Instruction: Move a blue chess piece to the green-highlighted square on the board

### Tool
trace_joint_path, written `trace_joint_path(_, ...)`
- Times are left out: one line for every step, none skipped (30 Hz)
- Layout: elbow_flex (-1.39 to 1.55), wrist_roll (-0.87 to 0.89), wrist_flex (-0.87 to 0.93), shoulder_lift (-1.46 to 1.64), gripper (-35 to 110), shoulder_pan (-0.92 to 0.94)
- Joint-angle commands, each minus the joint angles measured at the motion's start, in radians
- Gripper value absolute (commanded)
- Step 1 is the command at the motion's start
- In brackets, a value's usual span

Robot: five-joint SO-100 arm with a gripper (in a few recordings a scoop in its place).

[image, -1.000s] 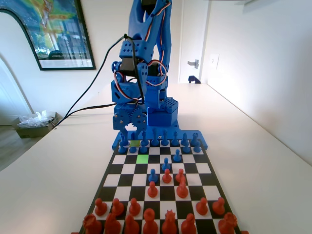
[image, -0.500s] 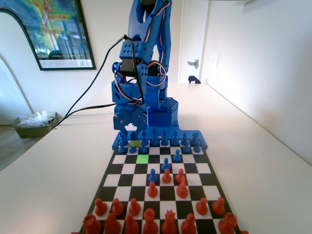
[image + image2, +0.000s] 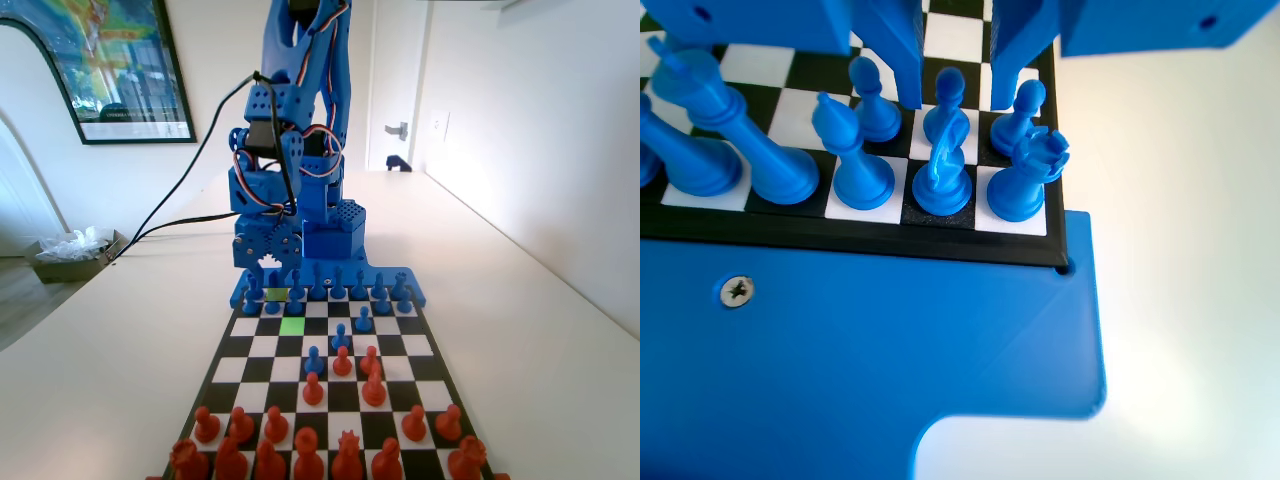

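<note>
Fixed view: the white counter (image 3: 520,330) carries the board (image 3: 262,346), which runs away from the camera toward the blue arm at the top of the frame. Red pieces crowd the bottom of the picture and the blue ranks stand at the far end. The green-highlighted square (image 3: 292,325) lies left of centre, bare, just nearer the camera than the row of blue pawns. A duller yellow-green square (image 3: 277,294) sits beyond it, among the blue pieces.

In the wrist view, the end effector (image 3: 958,45) hangs from the top edge with its jaws spread wide, one on each side of the blue chess piece (image 3: 949,85). This pawn stands upper centre, its round head just below the gap. Board squares show on both sides of it, so neither jaw appears to touch it and nothing is held. A blue knight (image 3: 942,175) stands just below the pawn in the frame, overlapping its base from this angle. A rook (image 3: 1030,180) is at the corner to the right and a bishop (image 3: 855,160) to the left. Further pawns stand close on either side.

The pawn looks like hard, light moulded plastic. It is probably stiff enough to take a firm squeeze without harm, but smooth and rounded, so it could slip or tip. The best hold is likely low on the neck, under the head, where the jaws can seat against the taper. The neighbours stand near, so a straight lift seems wise.
</note>
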Motion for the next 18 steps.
trace_joint_path(-0.048,0.015,0.038,0.020,10,0.000)
trace_joint_path(-0.048,0.021,0.040,0.020,10,0.000)
trace_joint_path(-0.048,0.028,0.048,0.020,10,0.000)
trace_joint_path(-0.048,0.032,0.052,0.020,10,0.000)
trace_joint_path(-0.051,0.046,0.055,0.020,9,0.000)
trace_joint_path(-0.057,0.055,0.067,0.020,9,0.000)
trace_joint_path(-0.066,0.067,0.083,0.020,9,-0.002)
trace_joint_path(-0.077,0.075,0.103,0.020,9,-0.002)
trace_joint_path(-0.089,0.091,0.121,0.020,9,-0.002)
trace_joint_path(-0.101,0.107,0.140,0.020,9,-0.003)
trace_joint_path(-0.121,0.121,0.170,0.020,9,-0.003)
trace_joint_path(-0.143,0.138,0.210,0.020,9,0.000)
trace_joint_path(-0.160,0.149,0.239,0.020,9,0.003)
trace_joint_path(-0.170,0.160,0.258,0.020,9,0.005)
trace_joint_path(-0.176,0.170,0.270,0.020,9,0.006)
trace_joint_path(-0.176,0.176,0.272,0.020,9,0.009)
trace_joint_path(-0.175,0.181,0.272,0.020,9,0.012)
trace_joint_path(-0.172,0.187,0.275,0.020,9,0.020)
